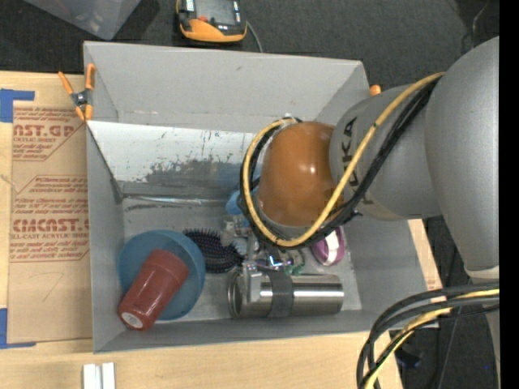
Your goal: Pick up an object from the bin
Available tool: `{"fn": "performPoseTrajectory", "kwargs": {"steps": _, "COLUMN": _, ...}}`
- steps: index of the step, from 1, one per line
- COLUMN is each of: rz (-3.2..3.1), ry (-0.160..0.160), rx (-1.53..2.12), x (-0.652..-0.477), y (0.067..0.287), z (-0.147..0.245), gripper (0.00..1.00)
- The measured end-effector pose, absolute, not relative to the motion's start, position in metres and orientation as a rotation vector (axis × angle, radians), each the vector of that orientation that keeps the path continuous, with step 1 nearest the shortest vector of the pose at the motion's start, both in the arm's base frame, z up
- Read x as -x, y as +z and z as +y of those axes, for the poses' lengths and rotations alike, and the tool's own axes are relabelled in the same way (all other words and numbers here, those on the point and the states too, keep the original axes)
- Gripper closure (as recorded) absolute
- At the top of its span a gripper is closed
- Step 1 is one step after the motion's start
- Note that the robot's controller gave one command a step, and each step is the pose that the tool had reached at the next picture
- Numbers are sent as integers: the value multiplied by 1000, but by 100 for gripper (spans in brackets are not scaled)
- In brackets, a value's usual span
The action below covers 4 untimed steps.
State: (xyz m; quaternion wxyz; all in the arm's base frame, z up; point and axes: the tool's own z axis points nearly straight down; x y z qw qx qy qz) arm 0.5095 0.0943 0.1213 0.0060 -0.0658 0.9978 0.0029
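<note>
Nearest, on its side along the front wall of the bin (203,87): a steel flask (304,296) with a dark band, and toward the view's left a red cup (152,290) tipped over on a blue bowl (188,286). Just behind, low over the flask's mouth end and beside a black hairbrush (209,250): the gripper (261,258), tucked under the arm's orange cover (296,173), no telling whether spread or pressed together. Farther back, at the cover's right edge, a purple-and-white thing (328,248), then the grey rear wall.
</note>
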Motion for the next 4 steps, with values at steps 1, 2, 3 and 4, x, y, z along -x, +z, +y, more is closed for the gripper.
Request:
{"fn": "performPoseTrajectory", "kwargs": {"steps": 1, "rz": 3091, "ry": 16, "rx": 164, "x": -523, "y": 112, "z": 92, "gripper": 0}}
{"fn": "performPoseTrajectory", "kwargs": {"steps": 2, "rz": 3112, "ry": 11, "rx": 166, "x": -512, "y": 128, "z": 90, "gripper": 0}}
{"fn": "performPoseTrajectory", "kwargs": {"steps": 3, "rz": 3078, "ry": 15, "rx": 381, "x": -543, "y": 191, "z": 150, "gripper": 0}}
{"fn": "performPoseTrajectory", "kwargs": {"steps": 4, "rz": 3079, "ry": 9, "rx": 470, "x": -520, "y": 108, "z": 108, "gripper": 0}}
